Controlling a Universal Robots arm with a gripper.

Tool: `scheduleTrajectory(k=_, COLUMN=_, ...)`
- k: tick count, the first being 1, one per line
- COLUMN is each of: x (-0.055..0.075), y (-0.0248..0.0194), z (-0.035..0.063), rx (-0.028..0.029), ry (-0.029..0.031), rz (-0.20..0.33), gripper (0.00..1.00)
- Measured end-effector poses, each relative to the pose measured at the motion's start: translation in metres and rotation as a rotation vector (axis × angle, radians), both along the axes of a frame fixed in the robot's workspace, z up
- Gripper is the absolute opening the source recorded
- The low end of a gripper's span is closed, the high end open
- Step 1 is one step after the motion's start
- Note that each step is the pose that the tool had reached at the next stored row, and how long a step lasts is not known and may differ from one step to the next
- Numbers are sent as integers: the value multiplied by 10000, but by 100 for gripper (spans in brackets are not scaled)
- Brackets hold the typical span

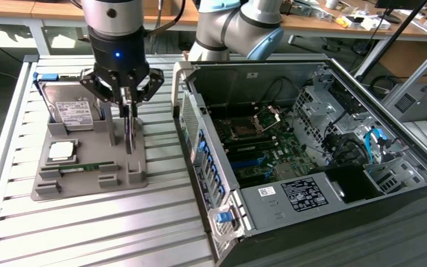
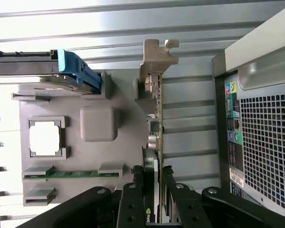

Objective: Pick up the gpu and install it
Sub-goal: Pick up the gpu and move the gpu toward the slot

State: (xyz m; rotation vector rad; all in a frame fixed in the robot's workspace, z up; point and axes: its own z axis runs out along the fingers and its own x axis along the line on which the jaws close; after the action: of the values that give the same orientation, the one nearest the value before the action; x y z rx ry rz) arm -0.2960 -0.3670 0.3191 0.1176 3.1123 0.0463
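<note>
The gripper (image 1: 127,103) hangs over the grey holder tray (image 1: 87,186), its two fingers closed from either side on the top edge of the gpu (image 1: 129,133), which stands on its thin edge directly beneath them. In the wrist view the card's long axis runs straight away from the gripper (image 2: 152,199) along the gpu (image 2: 157,118) to its metal end bracket (image 2: 156,59). Whether its lower edge sits in the tray's slot or just clear I cannot tell; the open computer case (image 1: 288,144) lies just beside the tray, to the exterior view's right.
</note>
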Motion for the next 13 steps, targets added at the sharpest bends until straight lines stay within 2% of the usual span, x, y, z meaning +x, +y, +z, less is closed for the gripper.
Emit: scheduleTrajectory(k=13, x=0, y=0, z=126, rx=1, ry=0, rz=-1, gripper=27)
